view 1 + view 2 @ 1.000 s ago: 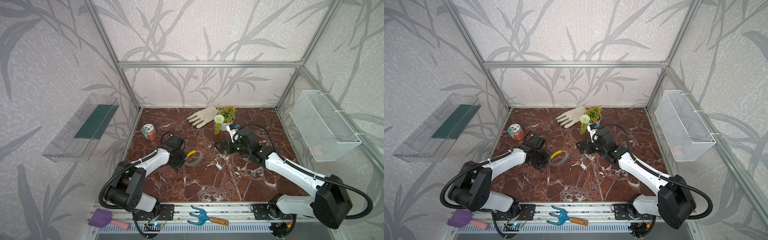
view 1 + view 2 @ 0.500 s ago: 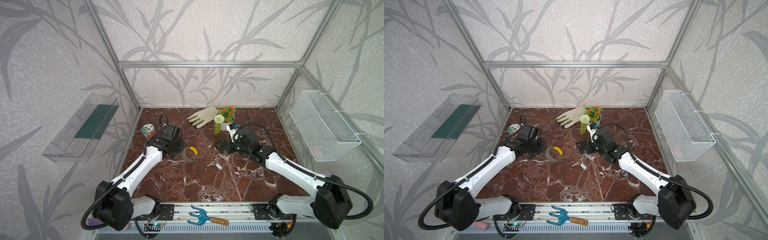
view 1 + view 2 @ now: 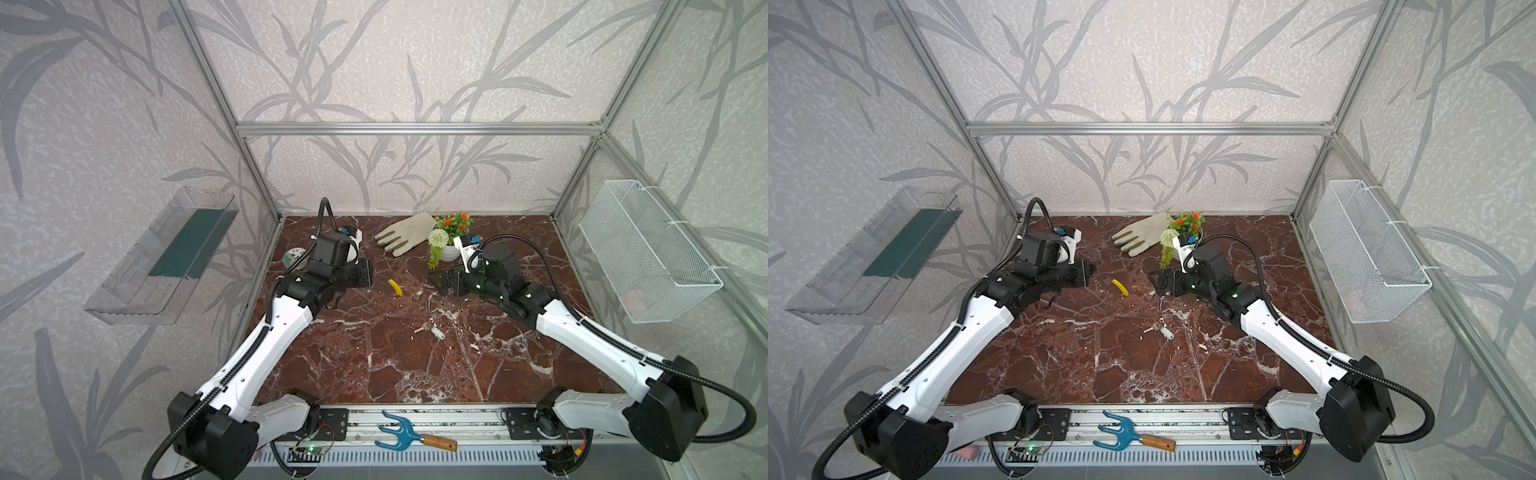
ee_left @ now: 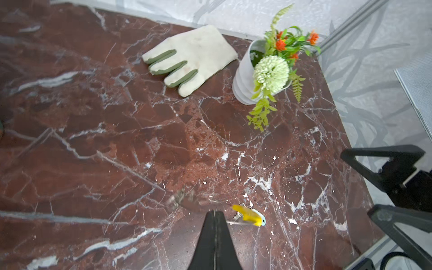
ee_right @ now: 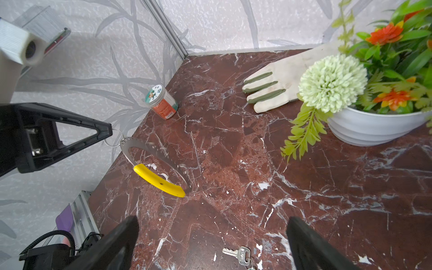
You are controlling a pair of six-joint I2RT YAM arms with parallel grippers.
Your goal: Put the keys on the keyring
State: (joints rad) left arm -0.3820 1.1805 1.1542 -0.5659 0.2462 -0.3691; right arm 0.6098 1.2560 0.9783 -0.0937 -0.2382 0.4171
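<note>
The keyring (image 5: 159, 178), a thin grey hoop with a yellow sleeve (image 3: 395, 287), hangs tilted well above the marble, its lower end clear of the floor. My left gripper (image 5: 107, 133) is shut on the small wire loop at the hoop's top; in the left wrist view its fingers (image 4: 215, 224) are pressed together beside the blurred yellow sleeve (image 4: 249, 215). The keys (image 3: 430, 330), silvery with a white tag, lie flat on the floor in both top views and near my right gripper (image 5: 214, 222). That gripper stands open and empty, facing the keyring.
A white work glove (image 3: 405, 237) and a white flower pot (image 3: 449, 249) stand at the back. A round tin (image 3: 295, 256) sits back left behind the left arm. A wire basket (image 3: 648, 257) and a clear shelf (image 3: 166, 257) hang on the side walls. A blue hand fork (image 3: 399, 434) lies on the front rail.
My left arm has stretched out and risen, lifting the keyring off the floor and carrying it toward the back. The right arm has risen a little, and the keys have not moved.
</note>
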